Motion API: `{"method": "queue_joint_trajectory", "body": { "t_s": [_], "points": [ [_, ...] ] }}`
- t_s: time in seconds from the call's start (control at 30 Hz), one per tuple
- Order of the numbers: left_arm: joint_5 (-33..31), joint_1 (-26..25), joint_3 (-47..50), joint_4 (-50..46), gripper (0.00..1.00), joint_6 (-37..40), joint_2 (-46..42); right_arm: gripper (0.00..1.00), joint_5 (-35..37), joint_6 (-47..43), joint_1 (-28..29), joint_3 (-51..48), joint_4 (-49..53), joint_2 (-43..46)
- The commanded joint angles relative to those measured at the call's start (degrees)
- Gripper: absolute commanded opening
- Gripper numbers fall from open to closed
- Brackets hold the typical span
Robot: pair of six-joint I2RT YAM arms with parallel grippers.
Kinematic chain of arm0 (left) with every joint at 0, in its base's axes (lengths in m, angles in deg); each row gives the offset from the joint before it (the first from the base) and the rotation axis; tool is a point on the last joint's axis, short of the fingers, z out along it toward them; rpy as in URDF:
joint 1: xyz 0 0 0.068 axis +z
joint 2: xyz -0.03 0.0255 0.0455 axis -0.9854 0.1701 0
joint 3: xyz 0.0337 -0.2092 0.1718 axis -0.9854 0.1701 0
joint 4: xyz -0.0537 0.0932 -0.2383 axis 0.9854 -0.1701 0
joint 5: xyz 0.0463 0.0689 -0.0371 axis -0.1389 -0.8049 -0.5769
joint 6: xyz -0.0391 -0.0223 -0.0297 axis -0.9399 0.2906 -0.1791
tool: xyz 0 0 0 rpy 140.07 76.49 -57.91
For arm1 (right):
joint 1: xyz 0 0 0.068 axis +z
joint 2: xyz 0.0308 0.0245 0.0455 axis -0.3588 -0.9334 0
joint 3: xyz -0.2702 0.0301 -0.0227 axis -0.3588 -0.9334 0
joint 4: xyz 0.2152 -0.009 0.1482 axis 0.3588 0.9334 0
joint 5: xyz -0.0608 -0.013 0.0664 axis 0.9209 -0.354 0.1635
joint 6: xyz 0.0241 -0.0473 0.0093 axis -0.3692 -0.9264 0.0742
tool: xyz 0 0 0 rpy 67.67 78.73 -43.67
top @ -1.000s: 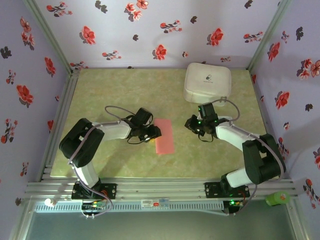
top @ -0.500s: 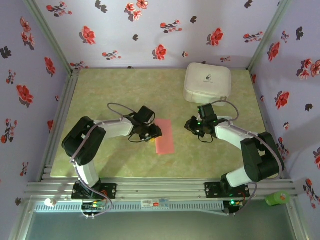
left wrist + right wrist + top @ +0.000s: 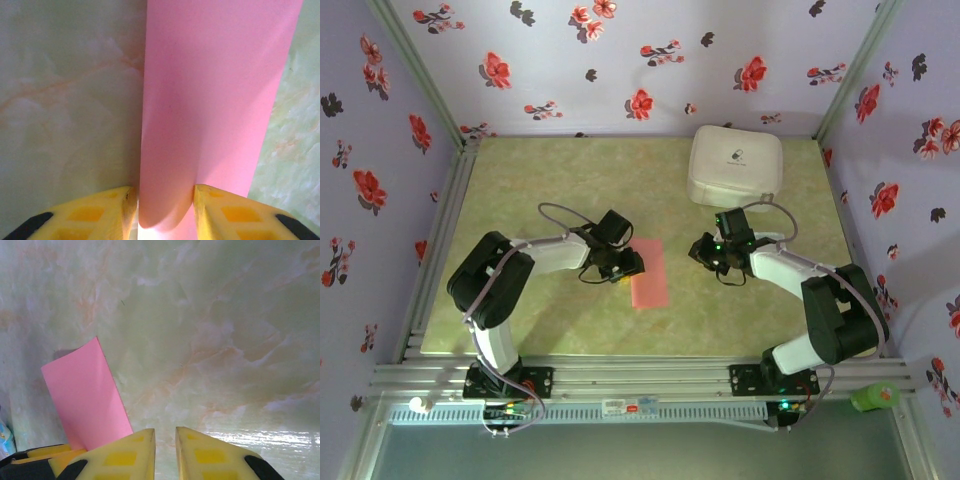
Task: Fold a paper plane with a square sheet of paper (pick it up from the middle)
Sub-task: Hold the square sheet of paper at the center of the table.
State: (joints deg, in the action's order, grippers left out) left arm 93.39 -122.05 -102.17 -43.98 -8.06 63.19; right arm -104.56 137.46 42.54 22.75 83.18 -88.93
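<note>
Since a second ago we see our left arm edge slightly along the desk (image 3: 520,190), its jaws (image 3: 163,200) holding the folded square sheet of paper (image 3: 649,272) at mid-desk, while our right jaws (image 3: 165,440) hover narrow and empty nearby, so folding has barely begun.

The top camera looks down from above and behind the arm bases onto the whole table (image 3: 520,180), walls included. The left wrist camera sits very close, low over the paper (image 3: 215,100), looking along it past its own fingers (image 3: 107,210). The right wrist camera looks down at the table (image 3: 225,315) from nearby; the paper (image 3: 87,395) appears in all three views.
</note>
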Motion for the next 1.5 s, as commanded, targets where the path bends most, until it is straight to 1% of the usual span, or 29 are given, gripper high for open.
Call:
{"method": "queue_joint_trajectory", "body": {
  "t_s": [0.0, 0.27, 0.4, 0.57, 0.83, 1.13, 1.4, 1.47],
  "points": [
    [-4.4, -0.3, 0.9, -3.1, 0.38, 1.5, 3.7, 0.16, -2.5, 0.7, -0.1, -1.1, -3.5, 0.2],
    [-4.4, -0.4, 1.1, -2.9, 0.38, 1.3, 3.6, 0.11, -6.8, 0.1, 1.7, -0.4, -7.5, -1.7],
    [-4.5, -0.5, 1.1, -2.8, 0.38, 1.4, 3.7, 0.1, -5.8, -1.3, 4.2, 1.9, -5.2, -3.9],
    [-4.4, -0.6, 1.1, -2.7, 0.38, 1.2, 3.7, 0.0, -6.8, -4.1, 7.4, 5.8, -2.1, -7.5],
    [-4.5, -0.7, 1.1, -2.6, 0.38, 0.9, 3.8, 0.0, -6.4, -7.2, 11.4, 10.4, 2.7, -12.5],
    [-4.5, -0.7, 1.3, -2.0, 0.38, 0.5, 4.1, 0.0, -9.4, -8.2, 12.9, 11.9, 3.0, -15.3],
    [-4.5, -0.9, 1.4, -1.8, 0.38, 0.5, 4.0, 0.0, -9.5, -9.3, 14.0, 14.0, 4.8, -17.7],
    [-4.4, -0.9, 1.3, -1.7, 0.38, 0.4, 4.1, 0.0, -8.3, -9.7, 14.2, 14.5, 6.2, -18.4]
  ]
}}
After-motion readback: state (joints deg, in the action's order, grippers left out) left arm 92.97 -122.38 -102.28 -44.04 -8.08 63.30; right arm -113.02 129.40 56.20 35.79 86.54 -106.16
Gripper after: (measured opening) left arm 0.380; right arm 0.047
